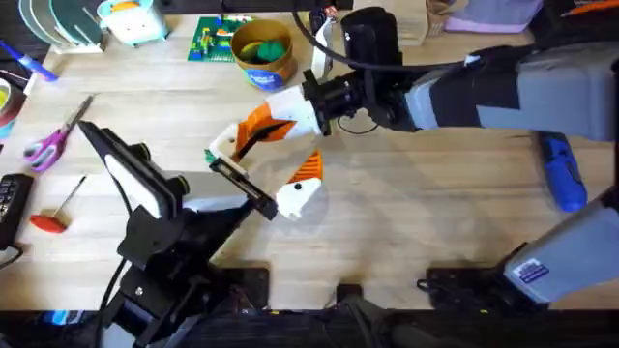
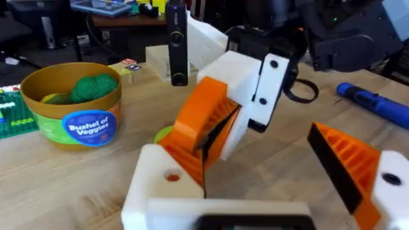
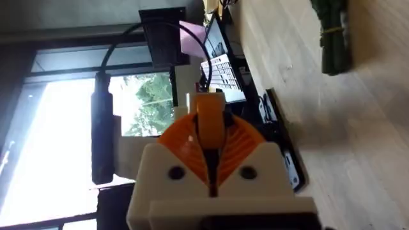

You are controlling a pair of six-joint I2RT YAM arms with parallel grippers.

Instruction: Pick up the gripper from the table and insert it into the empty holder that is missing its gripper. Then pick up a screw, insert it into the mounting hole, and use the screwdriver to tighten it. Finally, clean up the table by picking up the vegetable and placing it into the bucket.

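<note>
Black and bar-shaped, the holder slants across the near middle of the desk. It carries one white-and-orange finger at its right end. The left gripper is spread wide and grasps nothing.

At the holder's left end sits the loose gripper, with its white base against the bar. The right gripper is clenched on its orange ribbed face. Its long axis runs from the holder away toward the bucket, roughly parallel to the mounted finger, tip pointing far and slightly right.

I judge the insertion step is in hand, with the base at or just entering its seat. The next move calls for pushing it squarely along the bar's slot without twisting, then releasing; the screw comes after.

Just left of the holder's left end, a bit of green may be the vegetable. Far right of the holder lies the screwdriver, untouched.
</note>
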